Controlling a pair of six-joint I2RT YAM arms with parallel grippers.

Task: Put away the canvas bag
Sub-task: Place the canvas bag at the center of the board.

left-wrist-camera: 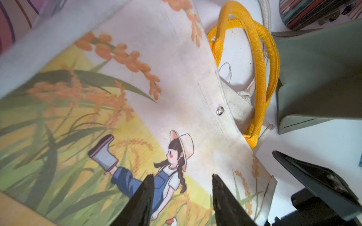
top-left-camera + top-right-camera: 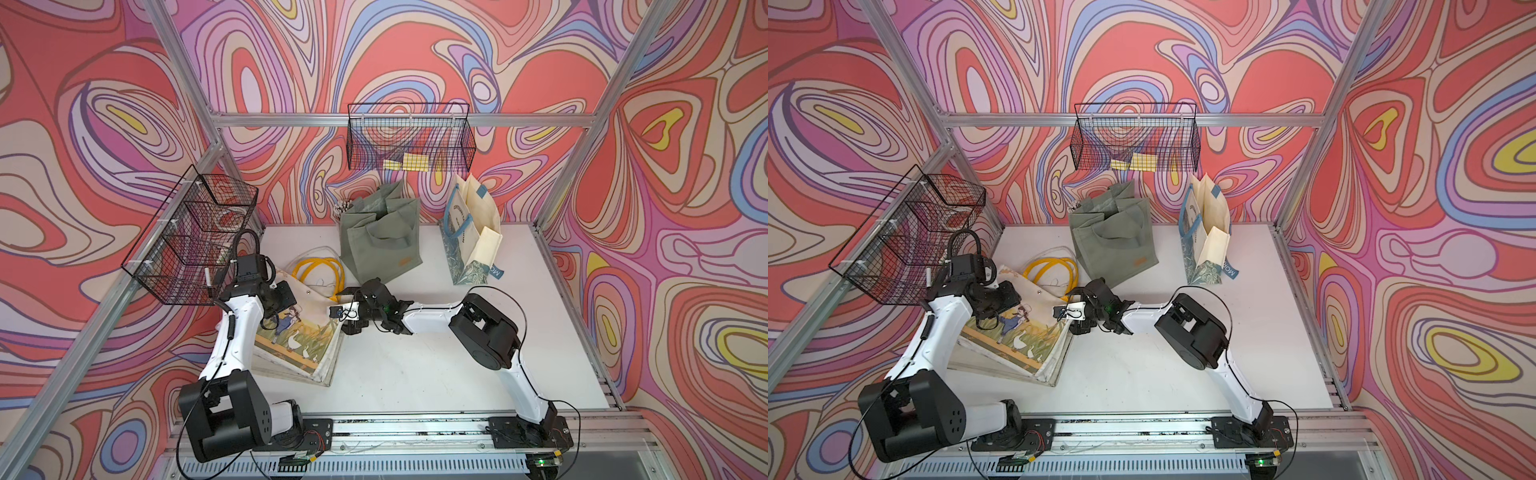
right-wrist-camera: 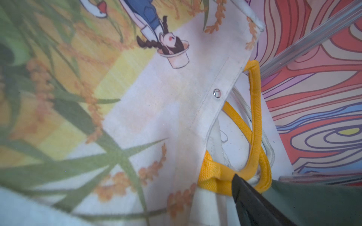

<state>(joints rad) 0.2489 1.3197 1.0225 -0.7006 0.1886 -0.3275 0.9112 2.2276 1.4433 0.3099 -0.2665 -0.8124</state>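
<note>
Noting left hand (image 1: pixel 182 176) with jaws apart, nothing between them, poised just above the printed girl on the canvas bag (image 2: pixel 299 332). Seeing one finger (image 3: pixel 246 195) of right hand (image 2: pixel 347 297), against the yellow handles (image 2: pixel 316 270) at the bag's mouth; it is wide open. Found bag lying flat on tabletop (image 2: pixel 415 365), near side wire basket (image 2: pixel 187 241), green bag (image 2: pixel 380 241) just beyond the handles.

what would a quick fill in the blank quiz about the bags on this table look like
The printed canvas bag has ____ handles.
The upright fabric bag behind it is ____.
The girl printed on the canvas bag wears a ____ on her head.
Missing words: yellow; green; hat.
</note>
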